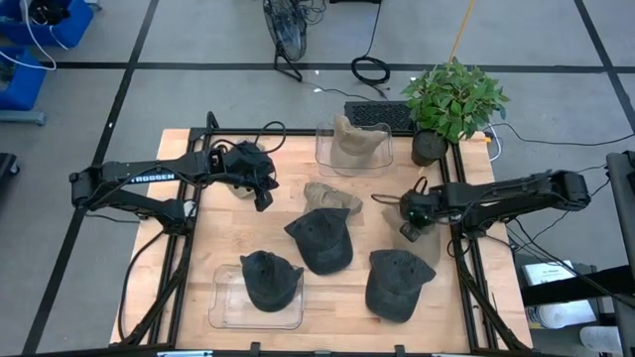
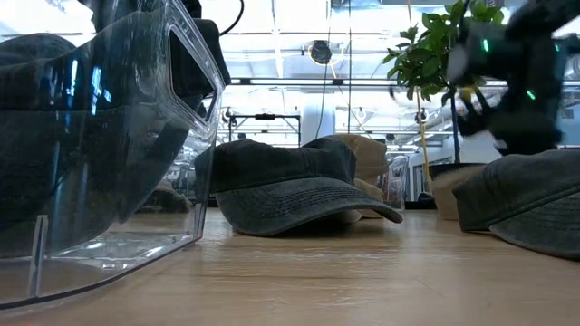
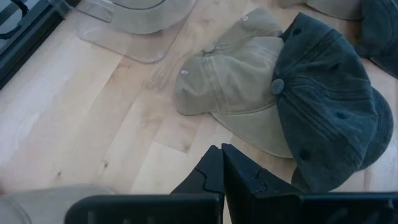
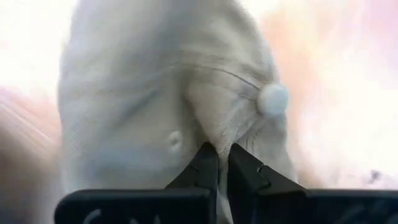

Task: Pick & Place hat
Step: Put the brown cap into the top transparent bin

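plant (image 1: 454, 99) sitting in a dark pot at the table's far right corner | keyboard (image 1: 381, 115) lying on the floor just beyond the far edge | coiled black cable (image 1: 371, 69) lying on the floor behind it | fan (image 1: 286, 32) standing farther back | wooden table (image 1: 342, 288) showing bare boards

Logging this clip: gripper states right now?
Left gripper: shut, empty, above the table.
Right gripper: shut on the tan hat.
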Available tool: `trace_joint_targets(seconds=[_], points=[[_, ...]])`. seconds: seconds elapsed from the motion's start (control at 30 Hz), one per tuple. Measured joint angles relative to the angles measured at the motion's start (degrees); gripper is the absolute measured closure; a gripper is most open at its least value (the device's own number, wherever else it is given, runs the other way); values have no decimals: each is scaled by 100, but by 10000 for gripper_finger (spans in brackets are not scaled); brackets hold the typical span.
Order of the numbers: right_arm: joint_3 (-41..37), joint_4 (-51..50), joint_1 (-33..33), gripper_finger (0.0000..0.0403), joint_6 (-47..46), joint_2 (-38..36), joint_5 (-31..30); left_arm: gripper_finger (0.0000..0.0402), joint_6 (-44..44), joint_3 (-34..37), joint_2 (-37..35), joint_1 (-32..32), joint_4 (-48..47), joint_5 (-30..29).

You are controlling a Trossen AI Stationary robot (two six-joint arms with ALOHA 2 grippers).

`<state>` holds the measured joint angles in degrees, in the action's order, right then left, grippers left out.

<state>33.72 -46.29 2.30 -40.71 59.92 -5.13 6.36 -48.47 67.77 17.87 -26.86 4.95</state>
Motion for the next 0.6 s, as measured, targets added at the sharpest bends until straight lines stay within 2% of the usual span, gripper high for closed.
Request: trace_joint_targets(seconds=[0.2,0.33,0.43,0.6], points=[[968,-181,-253,399,76,-164,-694,392,-81,0,0,6,-1,-36],[1654,-233,-483,400,262,-62,-1424,397,-261,0,0,34,11,-62],[2181,-15,-543,401,769,72,-1959,391,-184,-2,-2,87,18,-98],[2965,1025,-413,402,2025,503,-2520,397,-179,-2,-2,163,17,-96]])
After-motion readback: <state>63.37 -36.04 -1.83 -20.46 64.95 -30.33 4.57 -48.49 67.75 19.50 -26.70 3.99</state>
